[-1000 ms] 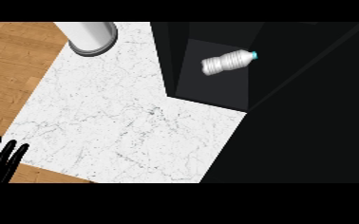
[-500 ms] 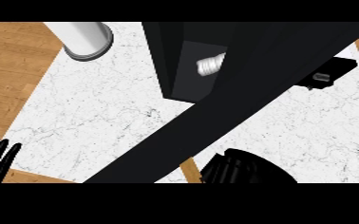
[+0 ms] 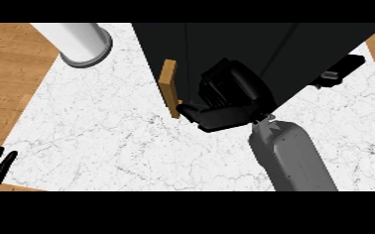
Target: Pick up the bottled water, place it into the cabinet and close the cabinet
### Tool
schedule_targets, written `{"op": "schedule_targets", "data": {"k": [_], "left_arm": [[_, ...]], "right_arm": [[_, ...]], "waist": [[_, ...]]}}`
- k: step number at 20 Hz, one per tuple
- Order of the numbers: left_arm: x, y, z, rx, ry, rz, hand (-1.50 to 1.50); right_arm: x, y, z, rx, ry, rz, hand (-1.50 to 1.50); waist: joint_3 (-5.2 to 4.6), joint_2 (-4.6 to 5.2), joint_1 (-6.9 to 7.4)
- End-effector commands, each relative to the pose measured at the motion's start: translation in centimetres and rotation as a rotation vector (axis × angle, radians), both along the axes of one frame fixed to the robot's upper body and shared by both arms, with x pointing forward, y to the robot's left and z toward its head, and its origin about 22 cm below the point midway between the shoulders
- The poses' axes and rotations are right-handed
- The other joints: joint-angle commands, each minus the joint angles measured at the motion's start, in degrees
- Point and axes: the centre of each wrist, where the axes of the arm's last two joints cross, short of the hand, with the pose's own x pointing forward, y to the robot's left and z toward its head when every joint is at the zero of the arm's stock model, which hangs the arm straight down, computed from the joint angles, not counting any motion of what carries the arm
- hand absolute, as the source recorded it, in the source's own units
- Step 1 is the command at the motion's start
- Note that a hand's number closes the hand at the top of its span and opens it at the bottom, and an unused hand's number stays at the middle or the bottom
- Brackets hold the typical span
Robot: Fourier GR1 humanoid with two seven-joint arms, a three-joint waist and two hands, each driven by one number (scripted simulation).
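Observation:
The black cabinet (image 3: 249, 49) fills the upper middle of the head view, and its door now covers the opening. Its wooden handle (image 3: 170, 88) shows at the left side. The bottled water is hidden; no part of it shows. My right hand (image 3: 228, 99) lies against the cabinet door near that wooden handle, fingers spread on the black surface and holding nothing, with its grey forearm (image 3: 289, 153) coming up from below. Only the fingertips of my left hand (image 3: 6, 161) show, resting at the lower left edge.
A white cylinder with a grey base (image 3: 82, 42) stands at the upper left on the white marble counter (image 3: 102, 129). Wooden floor (image 3: 22, 64) shows at the far left. A black handle (image 3: 338, 70) sticks out at the cabinet's right.
The cabinet door has swung across the opening and hidden the bottle. My right hand rose from the lower edge up onto the door. The left hand stayed put.

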Motion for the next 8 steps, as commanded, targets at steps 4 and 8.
{"op": "schedule_targets", "data": {"k": [4, 8], "left_arm": [[-0.2, -0.3, -0.4, -0.039, -0.031, -0.004, -1.50], [0.4, -0.1, 0.4, -0.044, -0.039, -0.020, -1.50]], "right_arm": [[6.6, 1.9, 2.8, -0.047, 0.012, -0.102, 1.50], [7.5, 1.6, 1.2, -0.050, 0.015, -0.088, 1.50]], "waist": [[0.15, -0.18, -1.59], [0.21, -0.07, -2.21]]}}
